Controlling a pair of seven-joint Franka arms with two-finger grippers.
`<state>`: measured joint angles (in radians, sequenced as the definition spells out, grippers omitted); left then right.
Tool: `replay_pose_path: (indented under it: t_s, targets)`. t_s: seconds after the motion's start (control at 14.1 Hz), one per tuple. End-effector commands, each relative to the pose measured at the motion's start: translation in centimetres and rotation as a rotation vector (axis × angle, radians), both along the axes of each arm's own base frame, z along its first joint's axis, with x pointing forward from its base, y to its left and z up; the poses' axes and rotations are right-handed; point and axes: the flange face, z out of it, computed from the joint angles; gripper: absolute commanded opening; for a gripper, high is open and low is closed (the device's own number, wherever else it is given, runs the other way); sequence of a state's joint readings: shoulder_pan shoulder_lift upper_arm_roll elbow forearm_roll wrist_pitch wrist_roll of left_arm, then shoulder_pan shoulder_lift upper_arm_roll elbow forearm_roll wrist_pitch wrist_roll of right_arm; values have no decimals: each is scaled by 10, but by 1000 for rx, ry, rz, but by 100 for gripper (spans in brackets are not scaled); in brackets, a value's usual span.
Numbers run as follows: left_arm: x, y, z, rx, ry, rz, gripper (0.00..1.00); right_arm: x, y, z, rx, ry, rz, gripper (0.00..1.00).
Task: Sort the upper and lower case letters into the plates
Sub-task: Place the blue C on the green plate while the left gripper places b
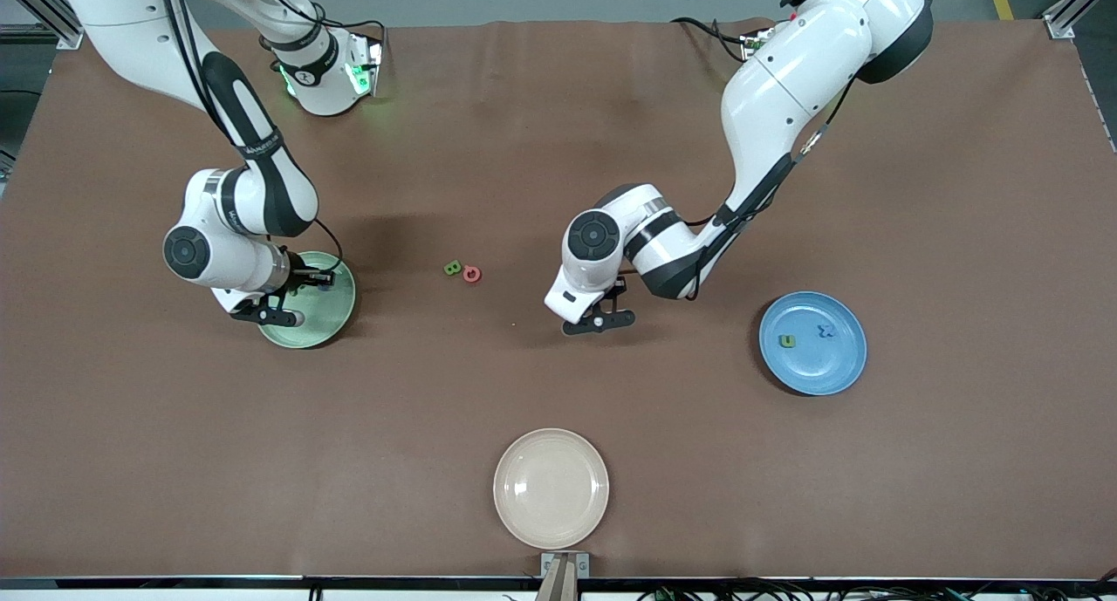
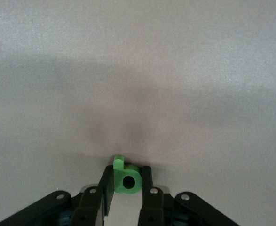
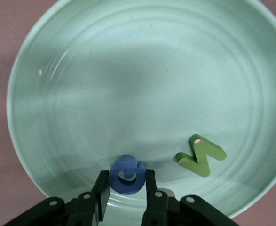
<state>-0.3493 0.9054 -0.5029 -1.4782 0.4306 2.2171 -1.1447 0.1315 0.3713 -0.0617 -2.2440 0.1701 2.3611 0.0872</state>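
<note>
- The brown table [image 1: 960, 191] is taken up mostly by bare cloth, with the plates spread well apart on it.
- The mint green plate [image 1: 336, 317] is found toward the right arm's end of the table, partly covered by the right arm's wrist. An olive-green zigzag letter [image 3: 201, 155] is lying flat in it.
- The blue plate [image 1: 842, 365] is set toward the left arm's end. A small green letter [image 1: 787, 341] and a blue letter [image 1: 825, 330] are lying in it, just beside each other but apart.
- A cream-white plate [image 1: 551, 488] is parked nearest the front camera, about mid-table.
- The right gripper [image 3: 126, 184] is held over the mint green plate, jaws pinched onto a blue curled letter [image 3: 127, 175], which looks like a c. The zigzag letter is just beside it, not touching.
- The left gripper [image 2: 127, 182] is down by bare cloth mid-table, between the two coloured plates, jaws squeezed onto a bright green letter with a round hole [image 2: 127, 179]. Whether that letter is touching the cloth can't be told.
- Two loose letters are left on the cloth, farther from the front camera than the left gripper: a green one [image 1: 452, 268] touching a red ring-shaped one [image 1: 472, 275].
</note>
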Motion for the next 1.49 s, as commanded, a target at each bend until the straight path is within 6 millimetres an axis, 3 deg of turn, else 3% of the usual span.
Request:
replay_pose_path:
  t_s: [0.0,0.14,0.21,0.36,0.57,0.85,1.07,1.28,1.42]
  targets:
    - [2,23,12,62,-1,37,13,-2,0,2,0,-4,1,24]
    - [10,38,29,74,-13,55,13,7,-2,10,2,-11,-14,87]
    - [17,50,40,73,-19,74,13,11,-2,14,4,-5,-15,99]
    - [28,76,62,77,-37,93,13,22,-1,28,12,10,-10,99]
    - [40,132,86,84,-41,115,13,39,9,60,10,62,-55,100]
    - [48,239,97,61,2,71,13,45,54,85,-28,62,-136,100]
    - [53,311,80,98,23,20,13,41,98,90,-73,52,-226,95]
    - [57,354,73,103,35,-37,13,35,137,92,-117,26,-368,98]
    - [56,376,63,98,41,-63,13,36,152,94,-128,-11,-470,100]
